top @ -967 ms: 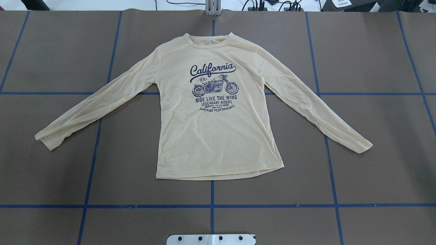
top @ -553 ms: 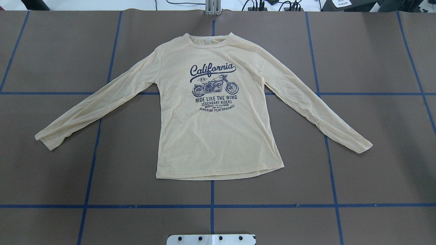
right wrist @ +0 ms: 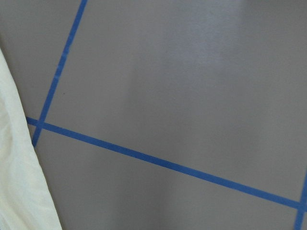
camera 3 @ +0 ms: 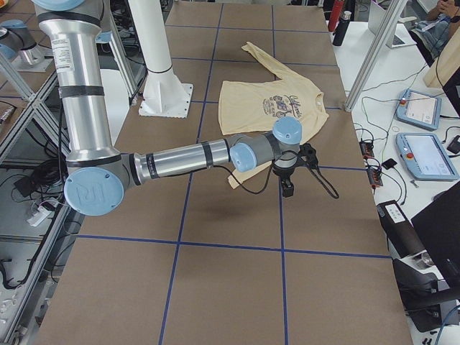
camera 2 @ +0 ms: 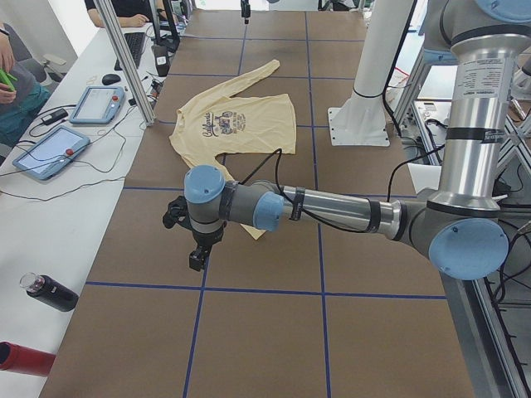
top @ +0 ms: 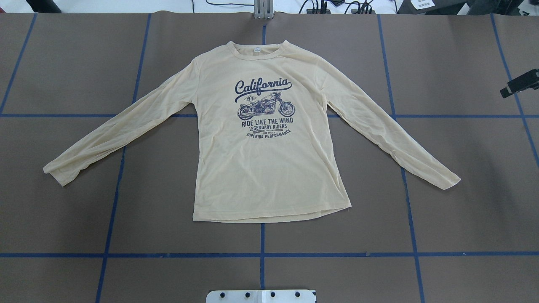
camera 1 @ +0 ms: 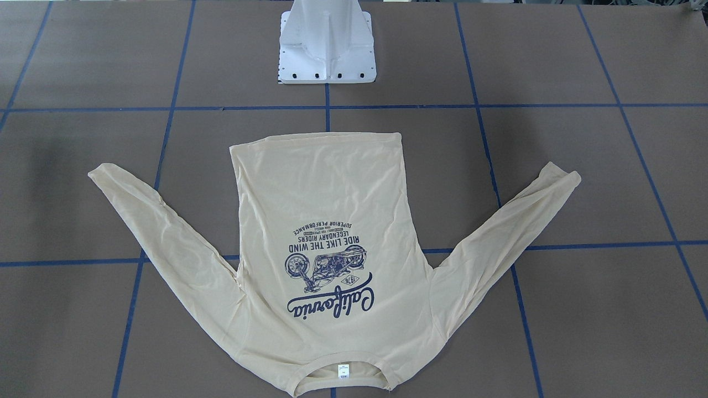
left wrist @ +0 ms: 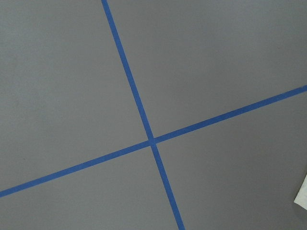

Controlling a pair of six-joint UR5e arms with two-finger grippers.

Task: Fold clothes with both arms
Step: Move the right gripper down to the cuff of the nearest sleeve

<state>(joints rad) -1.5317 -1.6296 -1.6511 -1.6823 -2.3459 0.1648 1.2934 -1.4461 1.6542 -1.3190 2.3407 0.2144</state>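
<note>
The cream long-sleeved T-shirt (top: 269, 168) lies flat, print up, with both sleeves spread out; its neck points away from the robot's base. It also shows in the front-facing view (camera 1: 326, 188). My left gripper (camera 2: 197, 261) hangs over bare table beyond the left sleeve's cuff (top: 59, 172); I cannot tell if it is open. My right gripper (camera 3: 288, 190) hangs beyond the right sleeve's cuff (top: 446, 179). Only a black part of it (top: 520, 86) shows at the overhead view's right edge, its state unclear. The right wrist view shows the sleeve's edge (right wrist: 19, 182).
The brown table cover carries a grid of blue tape lines (top: 262, 254). The white pedestal base (camera 1: 326, 66) stands at the robot's side of the table. A side desk holds control tablets (camera 2: 50, 153) and bottles (camera 2: 50, 292).
A black part of my right gripper has come into the overhead view at its right edge. The shirt has not moved.
</note>
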